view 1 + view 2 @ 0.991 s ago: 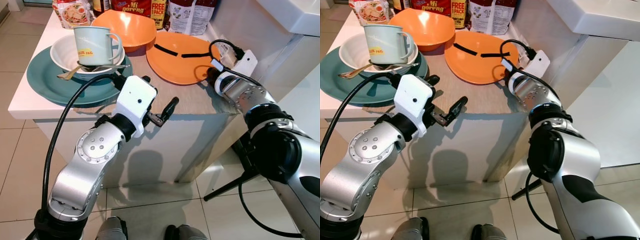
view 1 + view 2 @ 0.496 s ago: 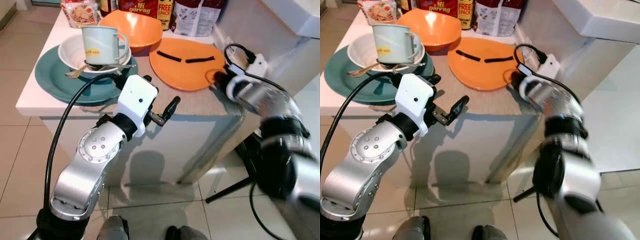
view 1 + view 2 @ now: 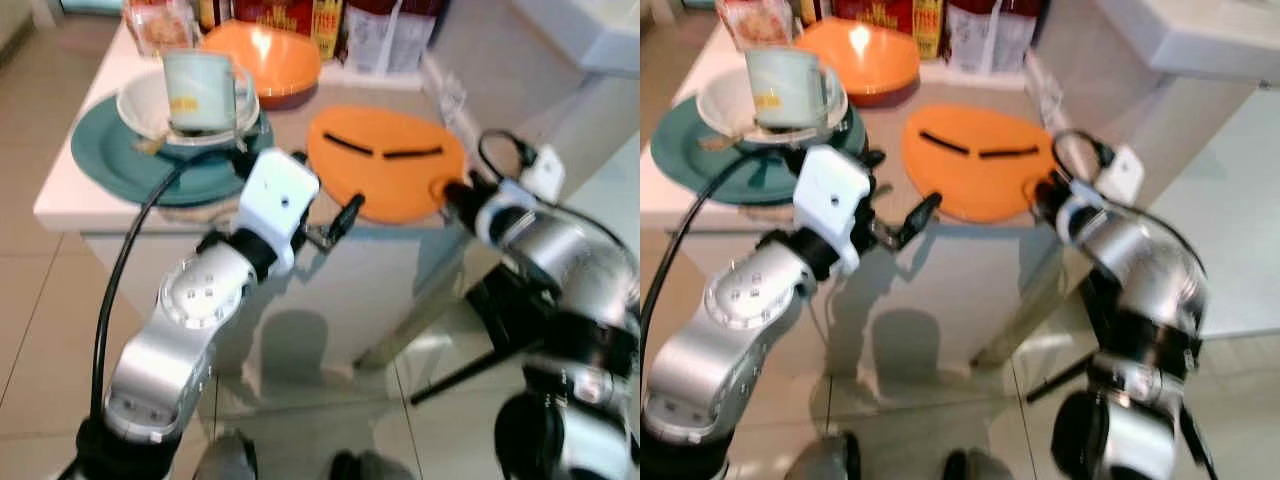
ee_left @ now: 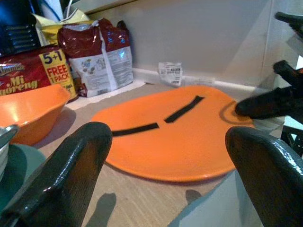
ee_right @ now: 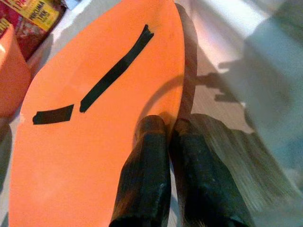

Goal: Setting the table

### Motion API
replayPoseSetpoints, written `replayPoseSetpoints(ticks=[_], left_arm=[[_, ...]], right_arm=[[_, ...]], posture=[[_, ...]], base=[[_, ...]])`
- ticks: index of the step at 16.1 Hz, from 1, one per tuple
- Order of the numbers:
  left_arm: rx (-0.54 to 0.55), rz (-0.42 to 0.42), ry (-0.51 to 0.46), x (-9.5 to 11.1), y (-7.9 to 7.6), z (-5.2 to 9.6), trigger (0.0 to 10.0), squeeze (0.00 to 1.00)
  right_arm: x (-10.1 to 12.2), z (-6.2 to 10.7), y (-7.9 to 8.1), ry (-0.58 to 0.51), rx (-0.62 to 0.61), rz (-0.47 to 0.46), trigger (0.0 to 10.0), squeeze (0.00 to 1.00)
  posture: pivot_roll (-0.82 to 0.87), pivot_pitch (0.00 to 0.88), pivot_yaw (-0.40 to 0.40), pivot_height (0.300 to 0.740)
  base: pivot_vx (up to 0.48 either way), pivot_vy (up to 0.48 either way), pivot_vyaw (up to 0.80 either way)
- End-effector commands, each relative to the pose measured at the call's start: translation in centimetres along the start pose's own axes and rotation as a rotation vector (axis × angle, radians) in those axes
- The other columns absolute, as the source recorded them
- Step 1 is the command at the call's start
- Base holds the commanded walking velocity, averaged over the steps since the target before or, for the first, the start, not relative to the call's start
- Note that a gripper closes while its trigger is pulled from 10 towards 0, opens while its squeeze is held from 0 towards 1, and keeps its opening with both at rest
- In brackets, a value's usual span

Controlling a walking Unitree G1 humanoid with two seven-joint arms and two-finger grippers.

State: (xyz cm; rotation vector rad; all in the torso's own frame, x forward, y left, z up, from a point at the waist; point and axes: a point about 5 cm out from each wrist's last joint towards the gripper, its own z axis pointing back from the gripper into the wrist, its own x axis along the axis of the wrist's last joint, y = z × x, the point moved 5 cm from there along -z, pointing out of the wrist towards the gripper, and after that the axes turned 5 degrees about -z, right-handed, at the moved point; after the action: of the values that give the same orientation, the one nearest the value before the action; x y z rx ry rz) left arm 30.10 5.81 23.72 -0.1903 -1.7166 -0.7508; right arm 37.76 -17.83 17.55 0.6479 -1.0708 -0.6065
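An orange plate [image 3: 385,175] with two black tape strips lies on the white table [image 3: 60,205], close to its front right edge. My right gripper [image 5: 164,126] is shut on the plate's near rim, one finger on top of the plate [image 5: 94,118] and the other just off its edge. My left gripper [image 4: 165,189] stands open by the table's front edge, to the left of the plate, with nothing between its fingers. A teal plate [image 3: 105,155] holds a white bowl [image 3: 140,100], a pale green mug [image 3: 200,88] and a spoon.
An orange bowl [image 3: 265,60] sits behind the orange plate. Food packets [image 4: 99,52] line the back of the table against the wall. A white cabinet [image 3: 590,40] rises on the right, and tiled floor lies in front.
My right gripper has drawn the orange plate toward the table's front right edge. The left arm has barely moved. The view is now blurred.
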Motion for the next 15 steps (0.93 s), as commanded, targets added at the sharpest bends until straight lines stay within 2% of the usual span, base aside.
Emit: replayPoseSetpoints(ticks=[1,3,4,5,7,8,9,10,13,15], left_arm=[[-0.025,0.0,-0.005,0.0,-0.5,-0.3,10.0,0.0],[-0.026,0.0,-0.006,-0.1,-0.6,-0.4,10.0,0.0],[-0.026,0.0,-0.006,-0.1,-0.6,-0.4,10.0,0.0],[-0.029,-0.001,-0.007,0.0,-0.7,-0.4,10.0,0.0],[-0.03,-0.004,-0.009,-0.1,-0.7,-0.5,10.0,0.0],[-0.029,-0.007,-0.008,-0.1,-0.6,-0.5,10.0,0.0],[-0.029,-0.008,-0.009,-0.1,-0.6,-0.5,10.0,0.0],[-0.028,-0.009,-0.01,-0.1,-0.6,-0.5,10.0,0.0],[-0.031,-0.008,-0.011,0.0,-0.6,-0.5,10.0,0.0],[-0.033,-0.01,-0.012,-0.1,-0.6,-0.5,10.0,0.0]], right_arm=[[0.1,0.9,-0.5,-0.005,-0.029,0.005,0.0,0.0],[-0.6,1.8,-1.7,-0.011,-0.068,-0.011,0.0,0.0],[-0.7,1.8,-2.0,-0.009,-0.085,-0.003,4.5,0.0],[-0.8,1.9,-2.4,-0.01,-0.102,0.009,10.0,0.0],[-0.9,1.9,-2.1,-0.016,-0.101,0.01,10.0,0.0],[-0.7,1.8,-1.7,-0.026,-0.086,0.01,10.0,0.2],[-0.6,1.8,-1.6,-0.03,-0.081,0.009,10.0,0.53],[-0.4,1.7,-1.4,-0.036,-0.069,0.008,10.0,1.0],[-0.1,1.6,-1.4,-0.043,-0.061,0.007,10.0,1.0],[0.0,1.7,-2.2,-0.043,-0.086,0.006,10.0,1.0]], posture=[[0.1,0.114,-0.12,0.74],[0.09,0.101,-0.116,0.74],[0.09,0.101,-0.116,0.74],[0.09,0.101,-0.116,0.74],[0.1,0.092,-0.113,0.74],[0.1,0.092,-0.113,0.74],[0.1,0.088,-0.114,0.74],[0.1,0.088,-0.113,0.74],[0.1,0.09,-0.114,0.74],[0.1,0.091,-0.115,0.74]], base=[[0.0,0.0,0.0],[0.0,0.0,0.0],[0.0,0.0,0.0],[0.0,0.0,0.0],[0.0,0.0,0.0],[0.0,0.0,0.0],[0.0,0.0,0.0],[0.0,0.0,0.0],[0.0,0.0,0.0],[0.0,0.0,0.0]])
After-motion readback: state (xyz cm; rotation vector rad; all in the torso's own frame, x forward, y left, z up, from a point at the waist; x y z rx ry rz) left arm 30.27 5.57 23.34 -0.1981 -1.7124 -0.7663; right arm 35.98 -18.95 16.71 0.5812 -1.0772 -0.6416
